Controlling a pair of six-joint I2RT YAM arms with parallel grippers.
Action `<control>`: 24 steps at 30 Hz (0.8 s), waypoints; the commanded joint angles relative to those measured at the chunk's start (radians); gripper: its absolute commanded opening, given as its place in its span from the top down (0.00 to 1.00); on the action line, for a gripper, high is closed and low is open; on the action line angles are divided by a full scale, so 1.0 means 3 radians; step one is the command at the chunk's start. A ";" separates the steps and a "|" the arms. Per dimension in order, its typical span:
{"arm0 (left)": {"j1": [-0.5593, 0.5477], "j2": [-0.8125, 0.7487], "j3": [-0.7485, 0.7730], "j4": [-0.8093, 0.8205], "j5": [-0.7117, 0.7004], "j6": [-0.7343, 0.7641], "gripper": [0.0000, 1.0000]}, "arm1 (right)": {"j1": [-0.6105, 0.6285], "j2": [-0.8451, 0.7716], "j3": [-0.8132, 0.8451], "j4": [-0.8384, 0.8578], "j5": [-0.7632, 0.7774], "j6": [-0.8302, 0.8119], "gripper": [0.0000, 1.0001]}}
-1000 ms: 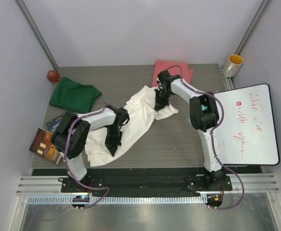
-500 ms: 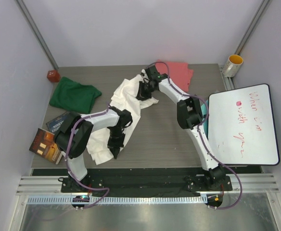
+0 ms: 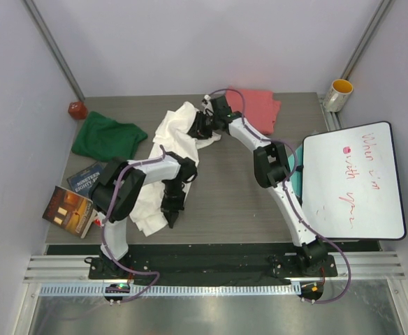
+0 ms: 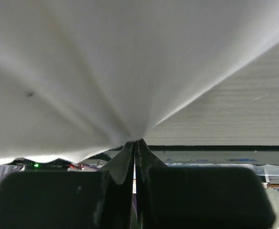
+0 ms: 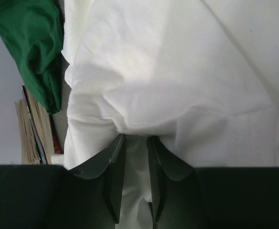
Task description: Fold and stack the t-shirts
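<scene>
The white t-shirt (image 3: 169,139) lies bunched in a long strip from the table's far middle down to the near left. My left gripper (image 3: 171,220) is at its near end, shut on a pinch of the hem; in the left wrist view the cloth (image 4: 106,71) fans out from the closed tips (image 4: 136,142). My right gripper (image 3: 198,129) is at the shirt's far end. Its jaws (image 5: 135,138) stand apart, with white cloth (image 5: 177,71) lying loose between them. The dark green t-shirt (image 3: 107,138) is crumpled at the far left, and the coral-pink t-shirt (image 3: 256,106) lies at the far middle-right.
Two books (image 3: 71,206) lie at the left edge, also beside the green shirt (image 5: 34,38) in the right wrist view. A small red object (image 3: 77,109) sits in the far left corner. A yellow mug (image 3: 339,94) and a whiteboard (image 3: 351,181) over a teal sheet (image 3: 295,164) are on the right.
My right gripper carried the shirt's far part leftward and farther back, gathering the cloth into a narrower strip, and its jaws have parted. My left gripper kept its grip and stayed about where it was.
</scene>
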 commanded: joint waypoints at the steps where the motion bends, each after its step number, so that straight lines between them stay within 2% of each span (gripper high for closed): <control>1: -0.0040 0.0086 0.0197 0.0057 -0.0007 -0.0076 1.00 | -0.0141 0.0264 -0.0035 0.0478 0.0283 0.0187 0.66; 6: -0.0071 0.0250 0.0407 0.0185 0.0049 -0.0112 0.99 | -0.0350 0.0285 0.0046 0.0837 0.0196 0.0295 0.64; 13: -0.0137 0.0460 0.0652 0.0324 0.0172 -0.0107 1.00 | -0.0529 -0.0246 -0.0239 0.1144 -0.0019 0.0423 0.61; 16: -0.0173 0.0373 0.0795 0.0242 -0.0017 -0.0128 1.00 | -0.0530 -0.0563 -0.0423 0.1220 -0.0223 0.0484 0.60; 18: -0.0168 0.0231 0.0882 0.0211 -0.0144 -0.0143 1.00 | -0.0519 -0.0768 -0.0745 0.1491 -0.0341 0.0698 0.60; 20: -0.0168 0.0154 0.0938 0.0180 -0.0303 -0.0143 0.98 | -0.0479 -0.1028 -0.1016 0.1802 -0.0413 0.0837 0.60; 24: -0.0153 0.0066 0.1112 0.0114 -0.0477 -0.0107 0.91 | -0.0463 -0.1290 -0.1211 0.1972 -0.0500 0.1087 0.60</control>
